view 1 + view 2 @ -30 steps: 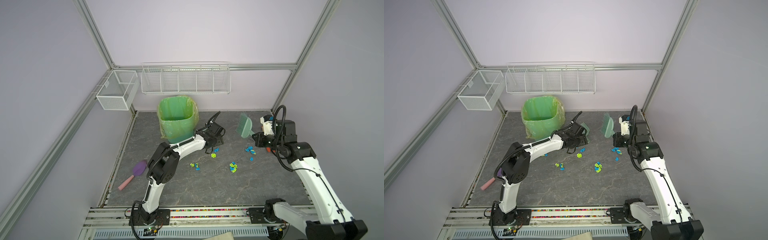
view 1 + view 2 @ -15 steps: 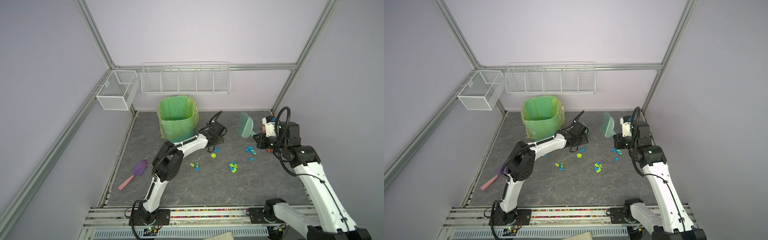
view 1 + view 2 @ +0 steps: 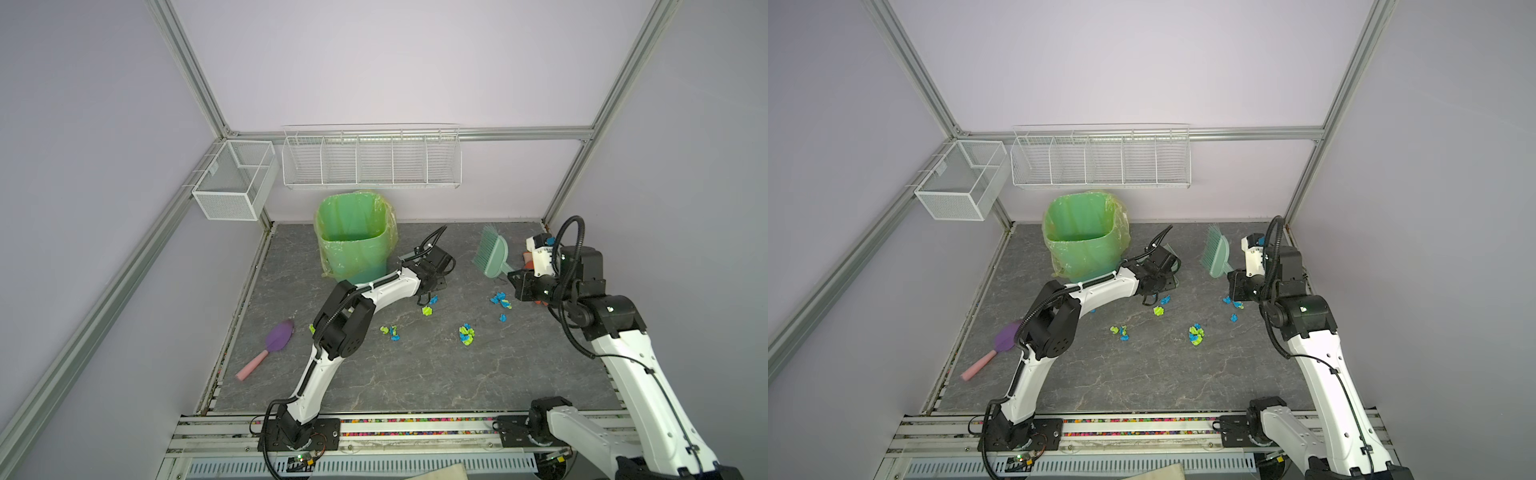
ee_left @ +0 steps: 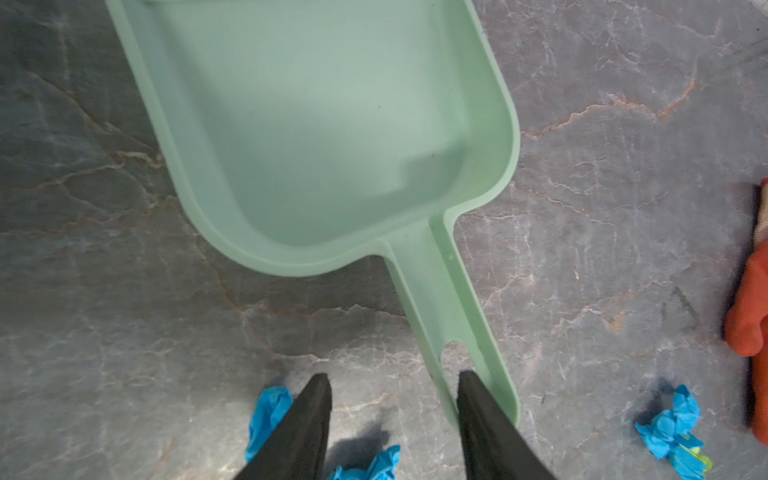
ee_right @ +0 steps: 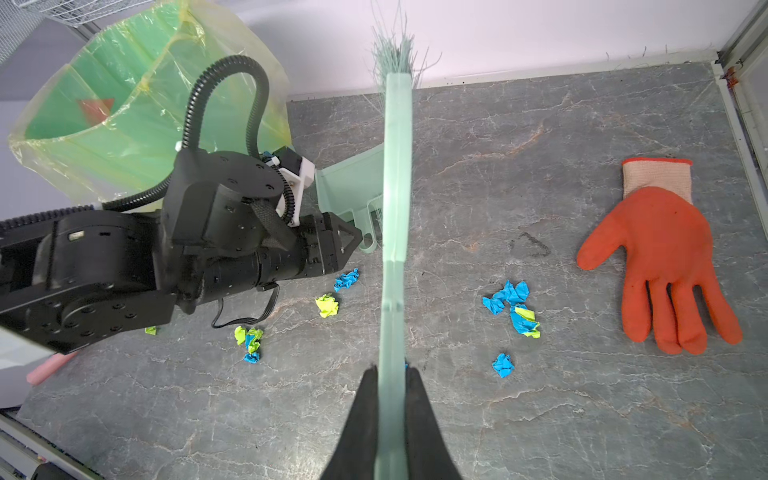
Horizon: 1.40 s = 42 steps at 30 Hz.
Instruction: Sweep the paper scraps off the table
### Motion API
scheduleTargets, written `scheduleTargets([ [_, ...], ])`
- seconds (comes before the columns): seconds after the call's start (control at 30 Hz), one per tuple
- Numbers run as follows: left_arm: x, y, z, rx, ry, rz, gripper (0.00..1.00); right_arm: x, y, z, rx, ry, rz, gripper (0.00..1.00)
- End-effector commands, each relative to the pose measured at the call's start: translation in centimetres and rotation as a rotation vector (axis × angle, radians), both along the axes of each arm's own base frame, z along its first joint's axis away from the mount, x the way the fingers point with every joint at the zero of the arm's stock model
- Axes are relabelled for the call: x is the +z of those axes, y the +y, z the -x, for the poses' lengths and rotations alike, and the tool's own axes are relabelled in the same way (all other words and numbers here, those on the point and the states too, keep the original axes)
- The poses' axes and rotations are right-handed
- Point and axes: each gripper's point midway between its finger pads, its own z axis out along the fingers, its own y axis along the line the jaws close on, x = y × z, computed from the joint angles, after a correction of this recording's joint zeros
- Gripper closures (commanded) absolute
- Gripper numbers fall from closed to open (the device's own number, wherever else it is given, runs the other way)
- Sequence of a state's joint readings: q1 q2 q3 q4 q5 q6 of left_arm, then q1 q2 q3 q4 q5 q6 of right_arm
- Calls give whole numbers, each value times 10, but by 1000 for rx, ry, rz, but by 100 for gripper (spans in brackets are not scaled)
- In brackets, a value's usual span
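Grey-veined table [image 3: 415, 374], both top views: paper scraps [image 3: 466, 335] strewn mid-table betw arms, jaws unreadable. L wrist: left gripper [image 4: 392, 374] fingers apart, one finger [image 4: 486, 415] over dustpan [image 4: 332, 124] handle end. R wrist: right gripper [image 5: 390, 370] clamped on brush [image 5: 397, 166] handle; orange glove [image 5: 665, 249] fully visible only here.

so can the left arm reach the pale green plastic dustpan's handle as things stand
Probably yes: left gripper open at the pale green dustpan's handle end, nothing between; one finger overlaps the handle, so shift sideways.
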State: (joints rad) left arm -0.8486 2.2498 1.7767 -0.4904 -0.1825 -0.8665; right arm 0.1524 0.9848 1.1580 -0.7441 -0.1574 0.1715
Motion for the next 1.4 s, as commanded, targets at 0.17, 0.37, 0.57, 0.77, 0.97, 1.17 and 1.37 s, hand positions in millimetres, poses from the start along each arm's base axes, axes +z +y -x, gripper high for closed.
scheduleTargets([
  [0.17,-3,-6,-7,9,6,10,60,-10,1,6,5,15,4,93],
  [0.37,-8,-6,-8,5,4,1,62,-9,-1,8,-4,8,6,93],
  [0.57,-11,4,-3,14,2,-11,78,-10,2,6,4,12,1,93],
  [0.77,-14,12,2,7,12,-24,79,-12,9,8,27,21,-24,93],
  [0.97,-17,12,1,-8,22,-20,76,-10,10,8,32,16,-23,93],
  [1.17,-11,14,-1,-8,-7,-20,71,-10,12,7,36,21,-23,93],
  [1.37,3,14,-5,-24,-49,-30,71,-9,13,8,38,17,-30,93],
])
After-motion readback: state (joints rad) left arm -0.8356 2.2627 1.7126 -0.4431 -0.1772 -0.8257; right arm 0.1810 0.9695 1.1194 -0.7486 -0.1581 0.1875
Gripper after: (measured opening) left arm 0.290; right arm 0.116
